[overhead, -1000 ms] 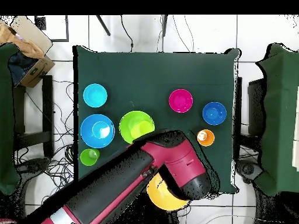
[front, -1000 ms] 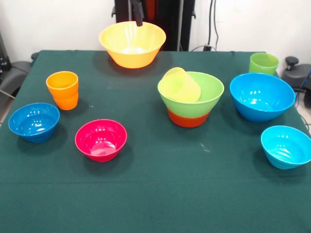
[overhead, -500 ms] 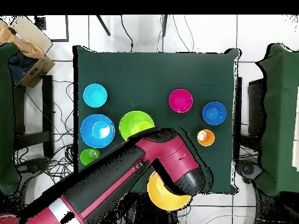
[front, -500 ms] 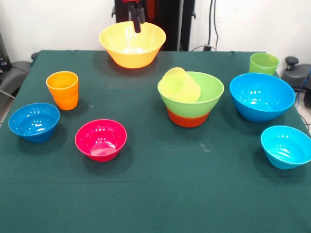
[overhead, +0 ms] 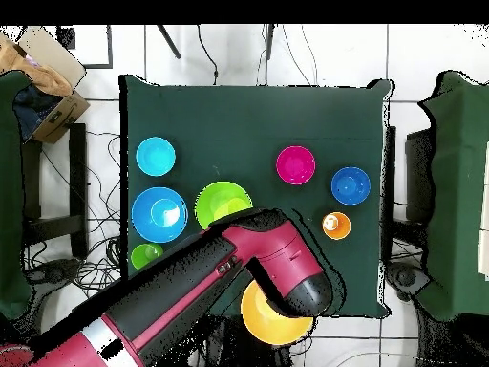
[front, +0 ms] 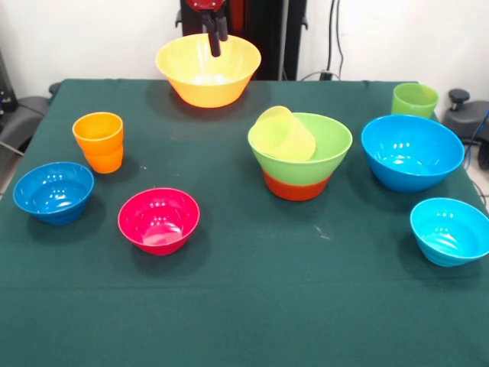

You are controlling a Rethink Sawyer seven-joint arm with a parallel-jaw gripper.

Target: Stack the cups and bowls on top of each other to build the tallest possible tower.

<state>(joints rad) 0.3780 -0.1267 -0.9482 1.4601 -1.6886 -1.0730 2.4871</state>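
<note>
My gripper (front: 215, 34) hangs over the far rim of the big yellow-orange bowl (front: 208, 73), its tip still above it. The tower stands mid-table: an orange-red bowl (front: 296, 186) carries a light green bowl (front: 325, 149), and a pale yellow cup (front: 284, 135) leans tilted inside it. An orange cup (front: 98, 141), a small dark blue bowl (front: 53, 191) and a magenta bowl (front: 159, 220) stand on the left. On the right are the light green cup (front: 415, 100), the big blue bowl (front: 412, 153) and the cyan bowl (front: 449, 229). From overhead my arm (overhead: 191, 296) hides the gripper.
The green cloth-covered table (front: 252, 306) ends close behind the yellow-orange bowl (overhead: 272, 323), which sits at its edge. A cardboard box (overhead: 43, 67) lies on the floor beyond one corner. Cables run over the tiled floor around the table.
The gripper has come down from the picture's top edge toward the yellow-orange bowl's far rim. The arm has shifted slightly in the overhead view. No cup or bowl has moved.
</note>
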